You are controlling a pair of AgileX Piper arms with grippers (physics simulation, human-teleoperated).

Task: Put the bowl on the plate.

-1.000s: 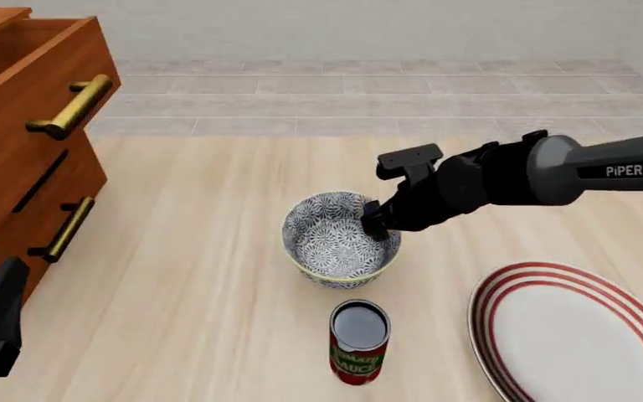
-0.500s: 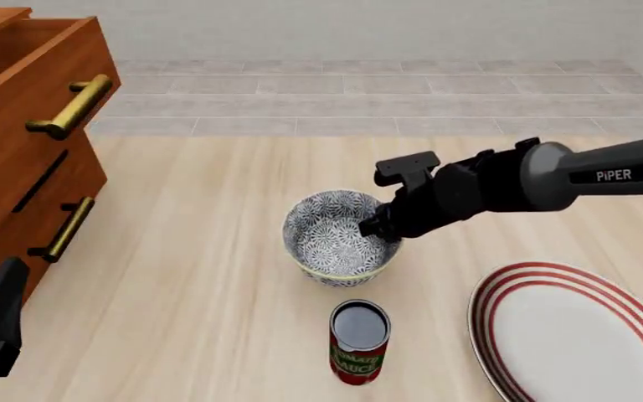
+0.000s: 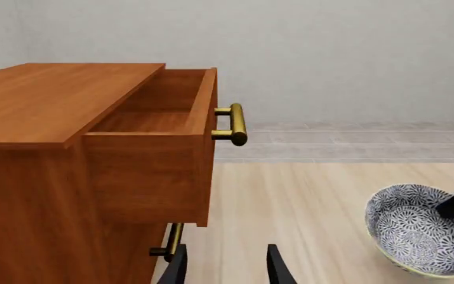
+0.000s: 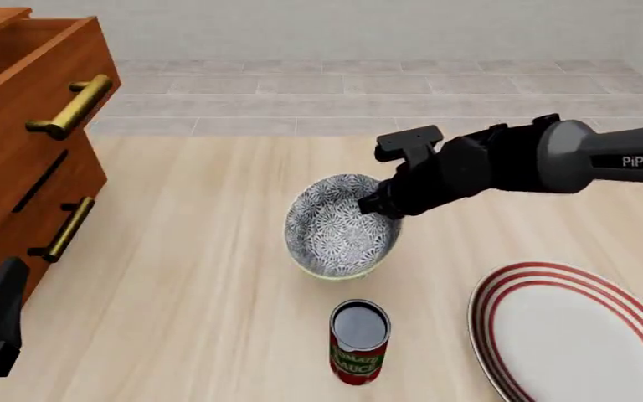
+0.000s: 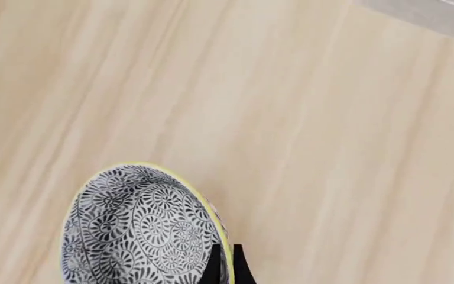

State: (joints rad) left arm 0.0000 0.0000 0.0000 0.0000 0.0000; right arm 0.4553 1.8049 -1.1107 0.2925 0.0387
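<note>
- Bowl point(image 4: 341, 234): patterned grey-blue and white, cream rim, tilted so its opening faces up and toward the drawer side. It is pinched at the rim on the side away from the dresser by the right hand point(image 4: 375, 208). Whether its base touches the worktop point(image 4: 187, 301) cannot be told from the front view.
- Right hand: fingers pressed on the bowl's wall, one inside and one outside. In the right wrist view only the two dark fingertips point(image 5: 211, 269) show, at the frame edge, straddling the rim of the bowl point(image 5: 132, 231). The rest of the hand is cut off.
- Plate point(image 4: 578, 335): white with red rings, flat on the worktop, well apart from the bowl, on the side away from the dresser and nearer the camera. Its outer part is cut off by the frame edges.
- Can point(image 4: 358, 341): red label, upright, just in front of the bowl, apart from it. Label text reads "TOMATO SAUCE".
- Dresser point(image 4: 20, 159): wooden, brass handles, top drawer point(image 3: 160, 136) pulled out; only partly in frame. The bowl lies well apart from it.
- Left hand point(image 3: 225, 266): two dark fingers spread with a gap between them, holding nothing; only the tips show in the left wrist view. In the front view it is a dark shape low beside the dresser, mostly cut off.
</note>
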